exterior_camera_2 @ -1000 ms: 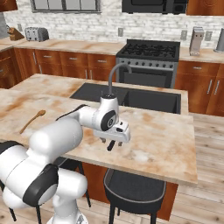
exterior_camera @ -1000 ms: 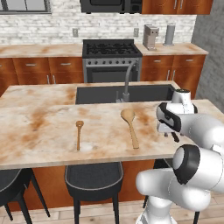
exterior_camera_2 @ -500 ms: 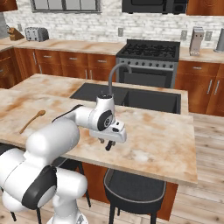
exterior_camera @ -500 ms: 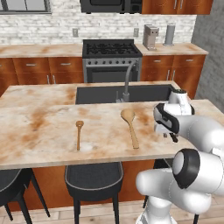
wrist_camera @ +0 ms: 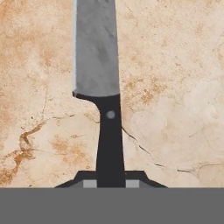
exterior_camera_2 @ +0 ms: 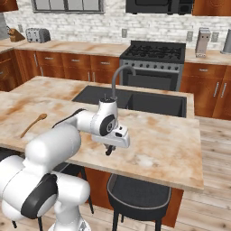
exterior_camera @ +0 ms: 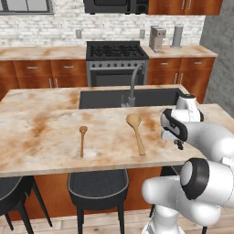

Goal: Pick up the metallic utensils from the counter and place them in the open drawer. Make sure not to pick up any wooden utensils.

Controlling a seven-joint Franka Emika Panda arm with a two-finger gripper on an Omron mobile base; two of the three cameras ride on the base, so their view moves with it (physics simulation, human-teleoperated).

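- Left base view: the arm reaches low over the right end of the counter (exterior_camera: 55, 137), and the pincer (exterior_camera: 179, 145) points down at the slab, a posture that suits taking something lying flat. The short wooden spoon (exterior_camera: 82, 140) and the long wooden spoon (exterior_camera: 135, 131) lie well apart from it toward the middle, probably left alone because the task bars wood. The sink (exterior_camera: 130, 98) is a dark basin behind the faucet (exterior_camera: 132, 84); I cannot make out anything in it.
- Right base view: the pincer (exterior_camera_2: 109, 150) hangs just above the near edge of the counter (exterior_camera_2: 158, 140), its tips close together. One wooden spoon (exterior_camera_2: 32, 125) lies far to the left. The sink (exterior_camera_2: 135, 100) looks empty from here.
- Hand view: a knife (wrist_camera: 97, 74) with a grey blade and a black handle lies on the counter (wrist_camera: 175, 87), running straight away from the camera. The pincer (wrist_camera: 109, 183) is clamped on the butt of the handle, one fingertip (wrist_camera: 89, 183) pressed at each side. Gripping the handle rather than the blade should give a steadier hold for the lift. The drawer it is meant for lies out of frame, so its contents are unknown.
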